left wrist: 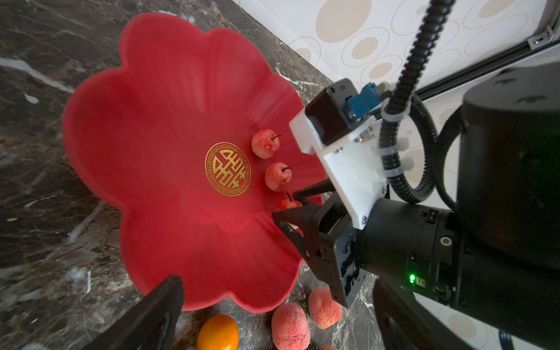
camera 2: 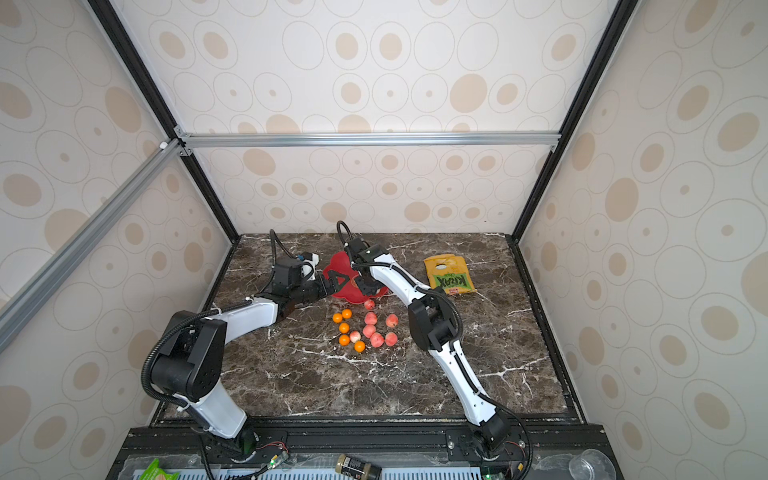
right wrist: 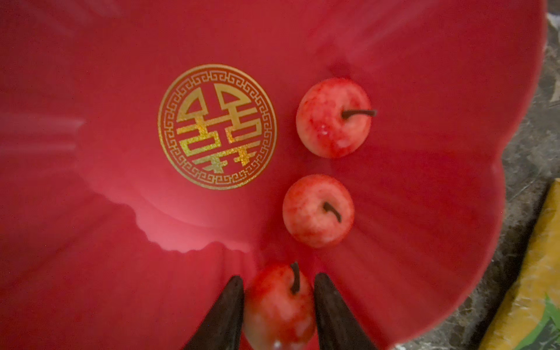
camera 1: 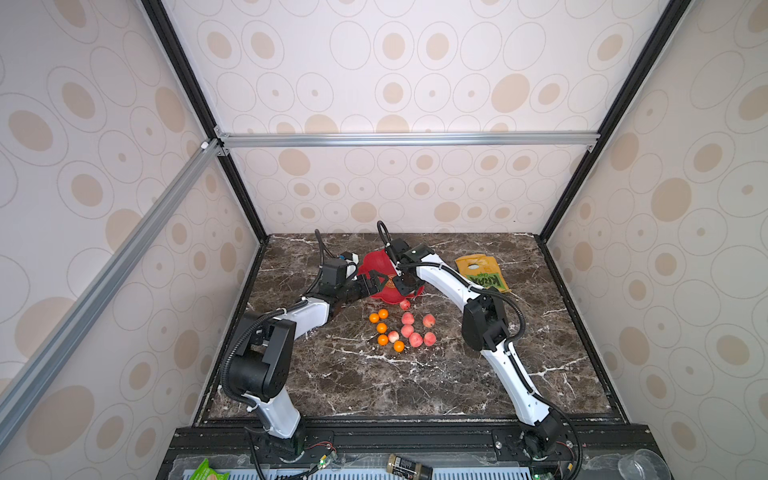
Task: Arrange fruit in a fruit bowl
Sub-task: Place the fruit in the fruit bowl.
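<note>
The right gripper [right wrist: 278, 276] straddles a small stemmed pink-red fruit [right wrist: 277, 306] in the glossy red flower-shaped bowl [right wrist: 91, 242] towards the far edge of the marble table [camera 1: 374, 386], clamped or loosed I cannot tell; it looks light, slick, best pinched mid-body; the left gripper [camera 1: 375, 283] gapes empty.

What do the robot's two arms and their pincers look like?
Both the left arm and right arm have glossy white shells joined by black joint housings, with ribbed black cable conduit zip-tied alongside. Each wrist carries a black camera with a blue plug on a white bracket. The left gripper and right gripper are black with tapering pointed fingers. A green light glows on the right wrist.
</note>
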Action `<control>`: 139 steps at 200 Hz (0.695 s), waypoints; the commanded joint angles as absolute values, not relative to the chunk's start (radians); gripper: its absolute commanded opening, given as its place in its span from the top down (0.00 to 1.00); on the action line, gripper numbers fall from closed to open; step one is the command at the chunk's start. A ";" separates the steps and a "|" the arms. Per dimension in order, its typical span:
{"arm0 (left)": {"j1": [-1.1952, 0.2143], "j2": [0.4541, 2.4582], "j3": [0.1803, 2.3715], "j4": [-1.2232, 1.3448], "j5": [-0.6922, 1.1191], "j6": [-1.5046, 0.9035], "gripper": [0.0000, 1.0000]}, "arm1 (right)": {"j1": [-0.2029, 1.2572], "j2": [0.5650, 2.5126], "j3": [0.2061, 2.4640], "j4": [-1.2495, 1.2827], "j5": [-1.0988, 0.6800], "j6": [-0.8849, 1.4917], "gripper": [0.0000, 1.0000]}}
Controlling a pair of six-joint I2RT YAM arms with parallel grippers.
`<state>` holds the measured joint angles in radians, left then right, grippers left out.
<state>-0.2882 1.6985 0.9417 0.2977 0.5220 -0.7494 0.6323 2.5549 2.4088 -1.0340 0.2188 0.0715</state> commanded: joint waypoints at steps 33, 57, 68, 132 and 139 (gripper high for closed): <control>-0.294 1.704 0.980 0.295 0.527 -0.729 0.02 | 0.626 2.580 2.439 -1.057 0.232 0.087 0.54; -0.294 1.706 0.982 0.296 0.528 -0.729 0.02 | 0.624 2.580 2.441 -1.058 0.235 0.086 0.53; -0.294 1.706 0.982 0.296 0.528 -0.729 0.02 | 0.624 2.582 2.441 -1.058 0.236 0.086 0.53; -0.294 1.697 0.980 0.296 0.529 -0.727 0.02 | 0.623 2.559 2.445 -1.062 0.237 0.092 0.51; -0.293 1.688 0.977 0.296 0.527 -0.726 0.02 | 0.624 2.550 2.445 -1.062 0.233 0.094 0.48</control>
<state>-0.2882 1.6985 0.9424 0.2977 0.5224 -0.7464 0.6315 2.5568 2.4180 -1.0355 0.2295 0.0776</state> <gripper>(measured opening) 0.981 0.483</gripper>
